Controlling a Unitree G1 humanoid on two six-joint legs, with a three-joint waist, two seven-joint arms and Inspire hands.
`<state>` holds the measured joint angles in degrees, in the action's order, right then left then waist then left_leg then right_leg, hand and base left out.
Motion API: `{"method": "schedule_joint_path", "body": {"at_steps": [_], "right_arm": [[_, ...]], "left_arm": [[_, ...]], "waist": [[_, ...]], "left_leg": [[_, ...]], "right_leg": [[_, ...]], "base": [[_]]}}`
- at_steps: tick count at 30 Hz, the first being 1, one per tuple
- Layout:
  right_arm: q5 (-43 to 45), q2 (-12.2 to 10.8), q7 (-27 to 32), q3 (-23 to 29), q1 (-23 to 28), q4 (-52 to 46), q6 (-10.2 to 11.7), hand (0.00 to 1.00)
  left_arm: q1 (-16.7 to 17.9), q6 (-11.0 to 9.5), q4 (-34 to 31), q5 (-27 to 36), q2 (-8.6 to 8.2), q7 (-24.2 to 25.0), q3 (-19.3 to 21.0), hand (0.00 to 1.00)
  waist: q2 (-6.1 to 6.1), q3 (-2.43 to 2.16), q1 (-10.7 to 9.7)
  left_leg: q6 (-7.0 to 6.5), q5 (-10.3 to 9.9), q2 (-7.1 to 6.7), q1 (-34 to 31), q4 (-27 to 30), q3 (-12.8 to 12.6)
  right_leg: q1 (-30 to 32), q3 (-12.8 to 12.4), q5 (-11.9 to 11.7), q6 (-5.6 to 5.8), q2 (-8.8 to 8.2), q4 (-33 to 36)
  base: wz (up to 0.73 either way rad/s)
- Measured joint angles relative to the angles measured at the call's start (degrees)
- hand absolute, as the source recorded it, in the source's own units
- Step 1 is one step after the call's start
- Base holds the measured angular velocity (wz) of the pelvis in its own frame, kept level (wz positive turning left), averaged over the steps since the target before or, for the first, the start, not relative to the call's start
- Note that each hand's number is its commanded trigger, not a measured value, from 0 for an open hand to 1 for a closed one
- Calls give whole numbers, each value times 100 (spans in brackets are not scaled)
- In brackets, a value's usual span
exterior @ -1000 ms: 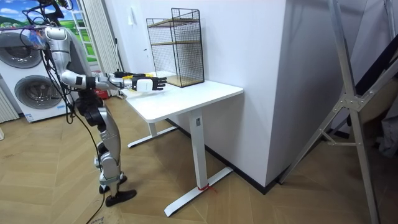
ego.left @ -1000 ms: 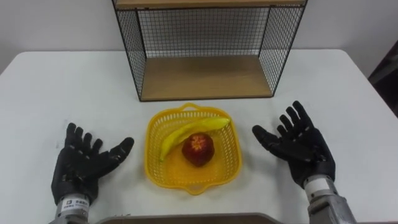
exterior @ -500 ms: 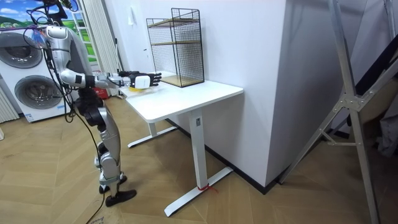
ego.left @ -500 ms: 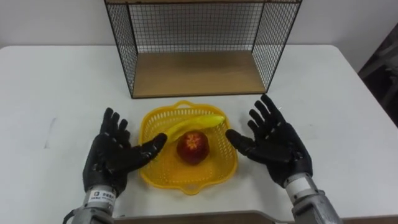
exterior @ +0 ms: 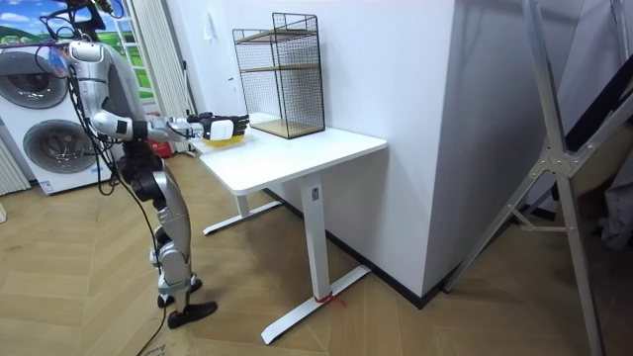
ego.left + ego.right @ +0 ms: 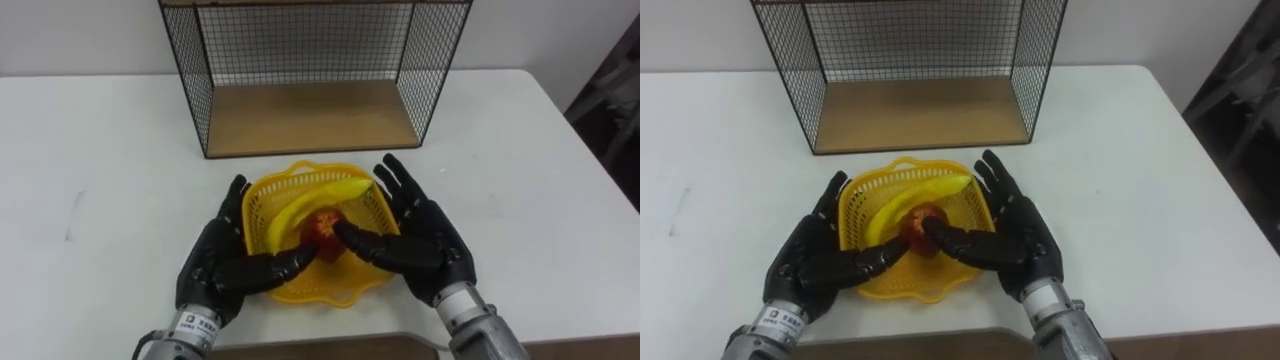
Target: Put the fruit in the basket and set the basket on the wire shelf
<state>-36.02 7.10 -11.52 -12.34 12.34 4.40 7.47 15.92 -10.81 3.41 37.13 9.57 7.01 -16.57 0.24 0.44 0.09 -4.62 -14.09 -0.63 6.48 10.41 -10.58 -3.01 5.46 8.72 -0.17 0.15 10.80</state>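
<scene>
left hand (image 6: 222,268), right hand (image 6: 418,245): fingers straight, spread, flat against left and right sides of yellow basket (image 6: 310,172); thumbs lying over its near part | basket: at near middle of white table (image 6: 90,170); holds banana (image 6: 310,203), red apple (image 6: 325,222) | far: wire shelf (image 6: 310,115) just beyond basket

one basket (image 6: 322,292), one banana (image 6: 308,201), one apple (image 6: 323,227), one shelf (image 6: 310,116)

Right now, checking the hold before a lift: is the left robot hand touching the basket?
Touching. In the left eye view the left robot hand lies against the left wall of the basket with no gap, its thumb over the rim.
</scene>
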Motion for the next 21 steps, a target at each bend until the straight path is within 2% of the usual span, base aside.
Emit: {"method": "schedule_joint_path", "body": {"at_steps": [3, 14, 21], "right_arm": [[-8, -3, 0, -4, 1, 0, 0, 0], [-250, 22, 13, -207, -32, 323, 59, 0], [-117, 6, 217, -360, -113, 441, 129, 0]], "left_arm": [[5, 0, 0, 40, 8, 6, -2, 0], [11, -7, 9, 101, -10, -75, -162, 0], [-28, -10, 8, 8, -149, -305, -179, 0]], "waist": [[36, 2, -6], [36, 0, 0], [40, 3, 4]], "left_leg": [[0, 0, 0, -1, -7, -17], [0, 0, 0, -45, -40, -10], [0, 0, 3, -81, 1, -13]], "right_leg": [[8, -25, 0, 0, 4, 0], [9, 50, 0, 1, -2, -13], [24, 65, 0, 0, -6, -12]], "base": [[-4], [1], [0]]}}
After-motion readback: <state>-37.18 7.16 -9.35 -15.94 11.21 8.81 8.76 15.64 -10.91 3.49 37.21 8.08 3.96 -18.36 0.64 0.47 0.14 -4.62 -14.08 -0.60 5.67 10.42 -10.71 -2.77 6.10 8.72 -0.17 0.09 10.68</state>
